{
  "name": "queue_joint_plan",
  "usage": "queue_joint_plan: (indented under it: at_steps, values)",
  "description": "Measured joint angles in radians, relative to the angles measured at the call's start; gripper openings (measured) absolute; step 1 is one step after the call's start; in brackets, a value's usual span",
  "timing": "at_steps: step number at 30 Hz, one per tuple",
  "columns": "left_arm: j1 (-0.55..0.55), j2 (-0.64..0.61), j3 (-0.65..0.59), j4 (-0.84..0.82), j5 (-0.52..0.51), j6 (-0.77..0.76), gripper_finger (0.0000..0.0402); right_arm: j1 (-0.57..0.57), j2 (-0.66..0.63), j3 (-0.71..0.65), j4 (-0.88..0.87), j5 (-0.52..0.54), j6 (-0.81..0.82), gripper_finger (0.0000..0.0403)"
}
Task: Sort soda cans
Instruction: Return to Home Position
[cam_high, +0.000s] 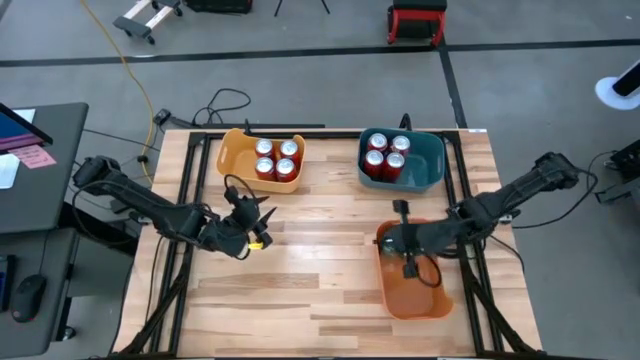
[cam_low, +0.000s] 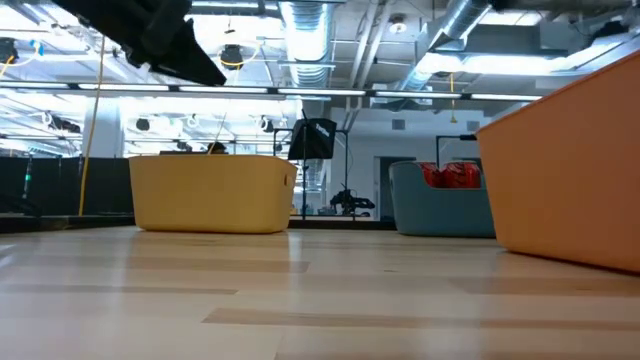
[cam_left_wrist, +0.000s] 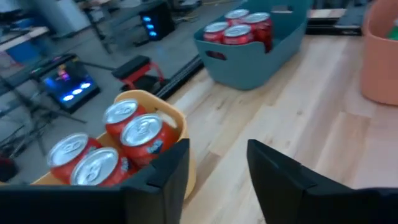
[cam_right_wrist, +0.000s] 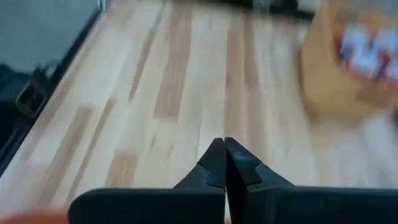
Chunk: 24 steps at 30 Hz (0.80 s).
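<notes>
Four red soda cans (cam_left_wrist: 140, 134) stand in the yellow bin (cam_high: 232, 152), just in front of the left gripper (cam_left_wrist: 217, 155). Its fingers are spread apart with nothing between them. Four more red cans (cam_left_wrist: 239, 34) sit in the teal bin (cam_left_wrist: 249, 62), farther ahead. The right gripper (cam_right_wrist: 224, 149), pinched tight on nothing, hangs over one end of the orange bin (cam_high: 400, 295).

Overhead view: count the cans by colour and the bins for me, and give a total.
Red cans: 8, with 4 in the yellow bin and 4 in the teal bin
Green cans: at least 1 in view; the orange bin is partly covered from above
Bins: 3
Total in view: at least 12
</notes>
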Motion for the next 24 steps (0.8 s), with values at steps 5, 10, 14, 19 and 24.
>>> queue_joint_plan:
  at_steps: [5, 10, 14, 19, 24]
  values:
    - [0.0, -0.063, 0.0, -0.002, 0.076, 0.12, 0.0107, -0.078, 0.001, -0.011, 0.213, -0.001, -0.196, 0.0013]
    - [0.01, -0.116, -0.001, 0.0, 0.09, 0.227, 0.0049, -0.18, 0.01, -0.011, 0.338, -0.009, -0.242, 0.0009]
    - [0.045, -0.161, -0.034, -0.002, 0.125, 0.276, 0.0008, -0.273, 0.041, -0.011, 0.432, -0.068, -0.253, 0.0008]
    - [0.105, -0.222, -0.099, 0.045, 0.251, 0.326, 0.0002, -0.372, 0.131, -0.011, 0.606, -0.271, -0.289, 0.0008]
    - [0.175, -0.263, -0.211, 0.305, 0.482, 0.479, 0.0001, -0.425, 0.241, -0.011, 0.81, -0.421, -0.311, 0.0008]
